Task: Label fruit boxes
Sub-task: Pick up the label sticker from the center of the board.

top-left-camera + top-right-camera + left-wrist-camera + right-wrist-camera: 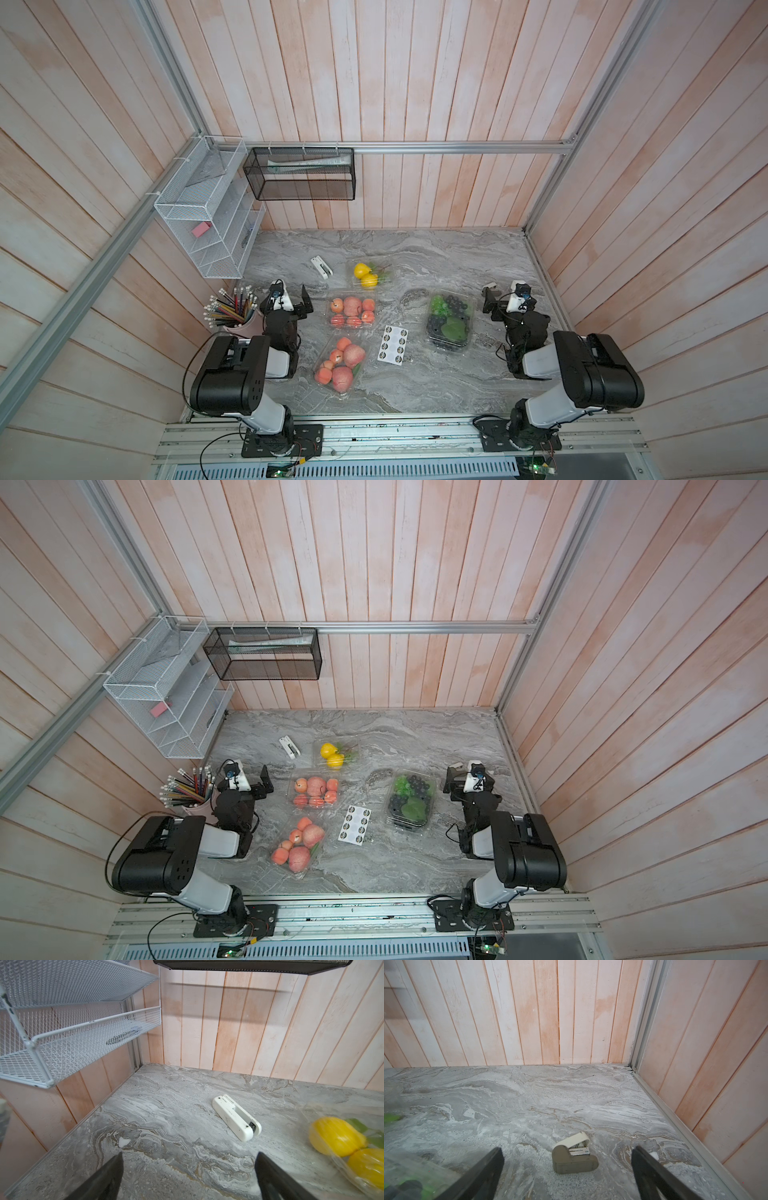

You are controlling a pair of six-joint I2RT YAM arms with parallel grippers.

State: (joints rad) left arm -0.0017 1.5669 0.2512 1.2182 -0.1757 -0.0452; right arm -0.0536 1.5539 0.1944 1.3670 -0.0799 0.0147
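Observation:
Four clear fruit boxes lie on the marble table in both top views. The one with yellow fruit (370, 274) (335, 755) (311, 1109) is farthest back. Two apple boxes (352, 311) (340, 365) lie nearer, and the grape box (449, 323) (409, 1169) is on the right. A white sticker sheet (392, 344) lies between the apples and grapes. My left gripper (291, 296) (190, 1154) hovers open left of the boxes, holding nothing. My right gripper (505, 294) (567, 1147) hovers open right of the grape box, also holding nothing.
A white stapler (322, 267) (236, 1119) lies behind my left gripper. A small beige stapler sits on the table ahead of my right jaws. A pencil cup (235, 311), a white wire shelf (208, 216) and a black mesh basket (299, 174) line the left and back walls.

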